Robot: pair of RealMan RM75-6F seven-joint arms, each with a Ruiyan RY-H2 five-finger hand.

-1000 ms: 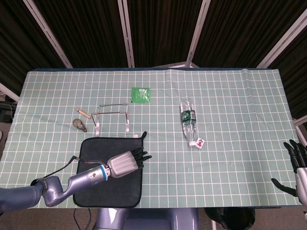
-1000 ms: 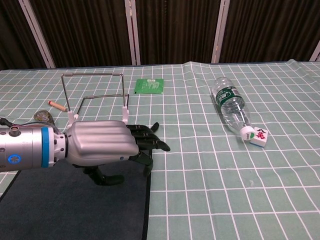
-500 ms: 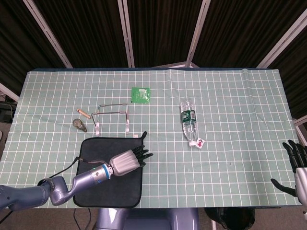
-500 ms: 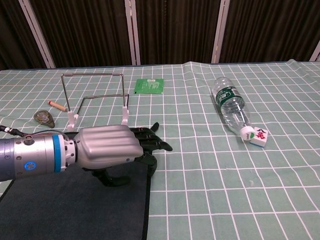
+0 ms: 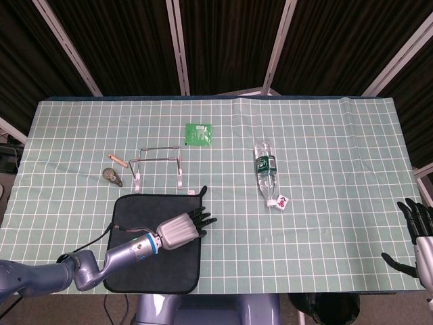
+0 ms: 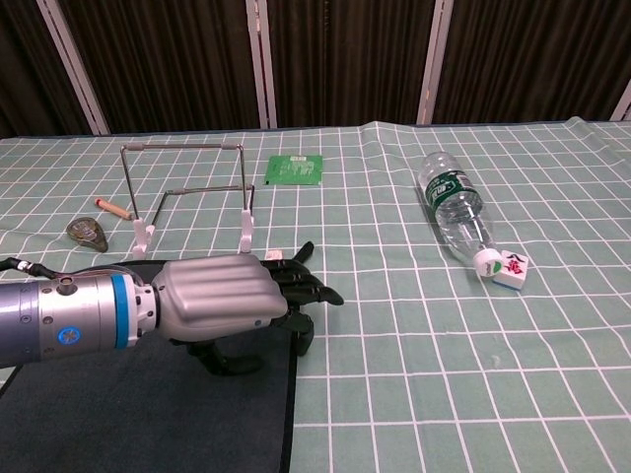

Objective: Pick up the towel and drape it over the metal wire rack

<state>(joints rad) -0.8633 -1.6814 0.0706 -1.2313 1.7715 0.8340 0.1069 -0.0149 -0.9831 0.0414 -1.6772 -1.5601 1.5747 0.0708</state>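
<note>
We see our left hand [image 5: 181, 229] low in the left half of the frame, palm down, dark fingers [image 6: 308, 287] extended rightward, forearm trailing toward the lower left corner; our right hand [image 5: 418, 233] sits at the lower right edge, fingers spread upward

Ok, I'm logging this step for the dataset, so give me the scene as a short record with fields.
towel: dark towel flat at the table's near edge
rack: metal wire rack upright just behind the towel, bare
left hand: left hand over the towel's far right corner, fingers spread; grip cannot be told
right hand: right hand at the table's right edge, open, holding nothing
other items: plastic bottle lying on its side; green packet behind the rack
</note>
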